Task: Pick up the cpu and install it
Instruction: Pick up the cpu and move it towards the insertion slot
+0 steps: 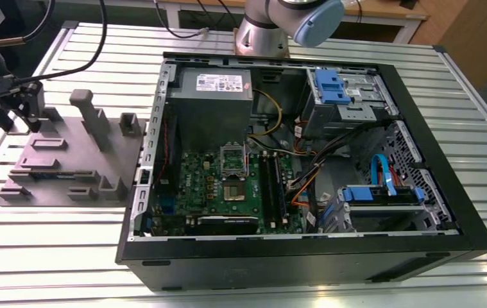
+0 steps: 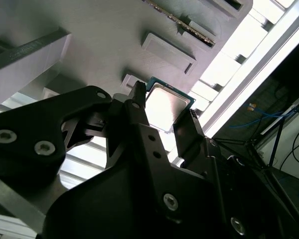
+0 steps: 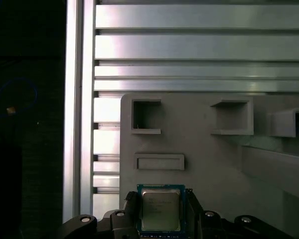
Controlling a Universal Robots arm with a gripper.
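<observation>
The cpu (image 3: pixel 160 209), a small square chip with a pale silver top and a thin dark rim, sits between the two black fingers of my gripper (image 3: pixel 162 206). The fingers press on its opposite edges in both wrist views, so the gripper (image 2: pixel 164 107) is shut on the cpu (image 2: pixel 167 105). In the exterior view the gripper (image 1: pixel 31 125) hangs at the far left corner of the grey-mauve holder block (image 1: pixel 72 160). The dark square socket (image 1: pixel 233 191) lies on the green motherboard inside the case, with its metal bracket (image 1: pixel 233 157) folded back.
The open black computer case (image 1: pixel 312 256) takes up the exterior view's right, holding a grey power-supply box (image 1: pixel 213 96), blue drive brackets (image 1: pixel 333 86) and loose cables. Upright posts (image 1: pixel 89 119) rise from the holder block. The slatted metal table (image 1: pixel 46 244) carries everything.
</observation>
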